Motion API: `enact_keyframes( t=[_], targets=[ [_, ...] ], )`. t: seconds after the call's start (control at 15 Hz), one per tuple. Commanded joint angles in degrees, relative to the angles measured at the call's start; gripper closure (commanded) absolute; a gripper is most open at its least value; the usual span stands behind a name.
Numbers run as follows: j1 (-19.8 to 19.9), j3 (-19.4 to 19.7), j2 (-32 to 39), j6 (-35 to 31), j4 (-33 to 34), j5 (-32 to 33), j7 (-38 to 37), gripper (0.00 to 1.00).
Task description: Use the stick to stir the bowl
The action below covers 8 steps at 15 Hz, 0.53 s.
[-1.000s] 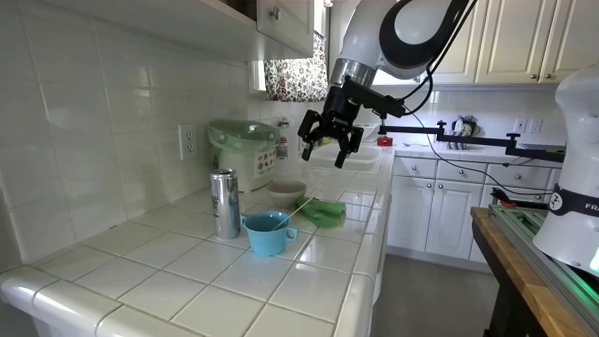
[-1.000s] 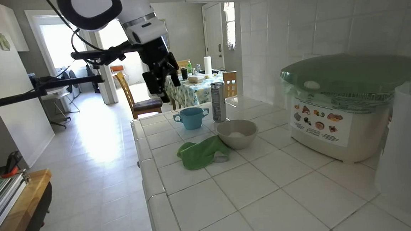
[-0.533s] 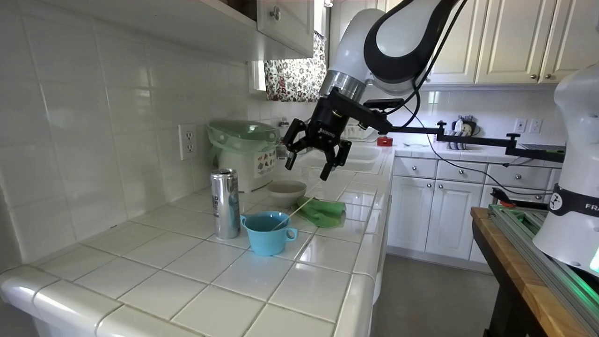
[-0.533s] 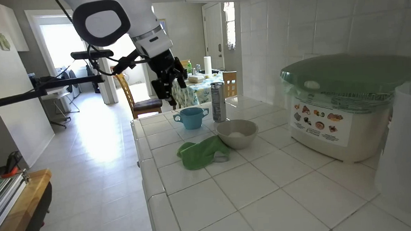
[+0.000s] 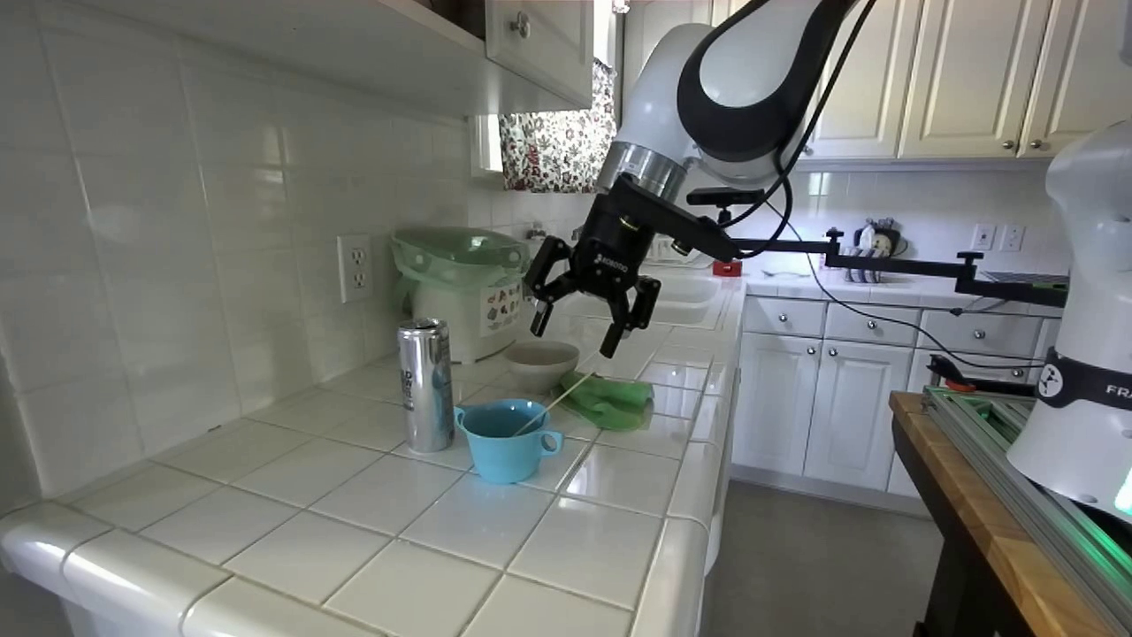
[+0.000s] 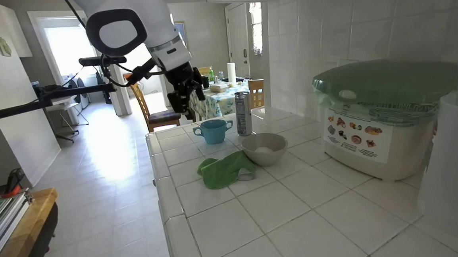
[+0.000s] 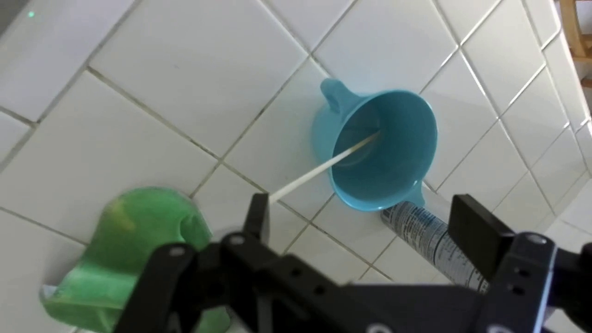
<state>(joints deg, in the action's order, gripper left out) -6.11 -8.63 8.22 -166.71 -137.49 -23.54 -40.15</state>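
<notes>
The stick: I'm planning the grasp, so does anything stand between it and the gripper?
Nothing visible does: the stick leans up out of the blue bowl toward the open gripper. In the wrist view, the green cloth and silver can are off to either side.

A light-blue, two-handled bowl (image 5: 504,456) stands upright on the tiled counter (image 5: 309,553). The thin, pale stick (image 7: 323,166) leans inside it, projecting obliquely beyond the rim.

Can (image 5: 425,385) stands upright on counter (image 5: 371,566). Cloth (image 6: 227,171) lies rumpled beside grey bowl (image 6: 268,158). Bin (image 6: 372,129), green-topped, stands near wall (image 5: 168,221); outlet (image 5: 355,268) is wall-mounted.
</notes>
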Motion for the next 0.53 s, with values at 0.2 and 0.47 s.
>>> enact_keyframes(
  t=[0.2,0.47],
  targets=[
    [-0.54,0.71,-0.3,-0.46,-1.94,-1.52,-0.05,0.0],
    [-0.57,0.76,-0.08,-0.23,-2.59,-1.48,-0.35,0.0]
  ],
)
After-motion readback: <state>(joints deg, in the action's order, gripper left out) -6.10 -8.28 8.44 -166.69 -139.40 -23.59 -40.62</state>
